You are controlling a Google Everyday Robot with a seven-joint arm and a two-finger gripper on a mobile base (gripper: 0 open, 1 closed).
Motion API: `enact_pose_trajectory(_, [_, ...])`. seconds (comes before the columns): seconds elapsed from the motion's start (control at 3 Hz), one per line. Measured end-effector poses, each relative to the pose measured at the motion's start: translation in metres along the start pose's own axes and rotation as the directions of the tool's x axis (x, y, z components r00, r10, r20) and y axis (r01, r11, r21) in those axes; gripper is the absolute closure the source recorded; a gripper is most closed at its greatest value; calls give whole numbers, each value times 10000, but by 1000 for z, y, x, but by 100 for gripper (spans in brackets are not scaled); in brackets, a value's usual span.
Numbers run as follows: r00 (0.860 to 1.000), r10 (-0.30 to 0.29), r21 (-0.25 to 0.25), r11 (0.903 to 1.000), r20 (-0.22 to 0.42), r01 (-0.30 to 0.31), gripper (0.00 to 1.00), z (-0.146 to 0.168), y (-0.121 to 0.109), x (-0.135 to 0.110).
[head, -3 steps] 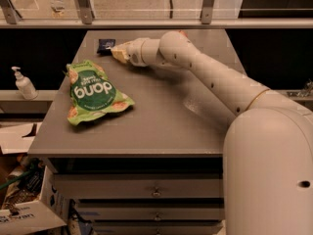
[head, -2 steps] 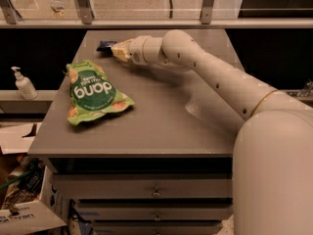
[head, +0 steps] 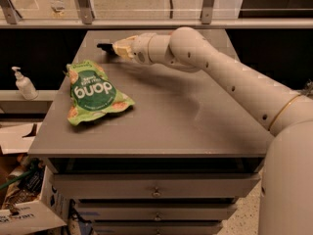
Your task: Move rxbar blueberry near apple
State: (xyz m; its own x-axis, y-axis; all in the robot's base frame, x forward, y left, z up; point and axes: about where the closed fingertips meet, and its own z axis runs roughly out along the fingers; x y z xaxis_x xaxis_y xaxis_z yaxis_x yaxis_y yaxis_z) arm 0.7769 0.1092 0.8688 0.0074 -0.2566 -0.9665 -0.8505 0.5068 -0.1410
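While stretched to the far-left corner of the surface, rises with claw right at the rxbar blueberry.
Cannot tell whether clamped on the bar or merely touching it; covers the bar's near end, leaving just a dark sliver poking out leftward. Further out, front left and well apart: crinkled green chip bag. Off the surface's left edge, dimly: pump bottle.

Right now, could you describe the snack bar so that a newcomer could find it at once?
Start at the grey table and go to its far left corner, where the gripper reaches. The rxbar blueberry lies right at the gripper's tip: small, flat and dark, unlike the big crinkled green chip bag nearer the front.
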Motion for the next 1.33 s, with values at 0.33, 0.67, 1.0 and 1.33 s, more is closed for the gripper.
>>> enact_pose_trajectory(0.33, [9998,-106,147,9998,-157,109,100,-29,4,1])
enact_pose_trajectory(0.67, [9991,-96,391,9992,-418,112,100,-55,4,9])
enact_pose_trajectory(1.0, [9976,-63,702,9975,-683,111,100,-81,1,17])
enact_pose_trajectory(1.33, [9961,-51,1175,9929,-879,155,100,-109,-8,20])
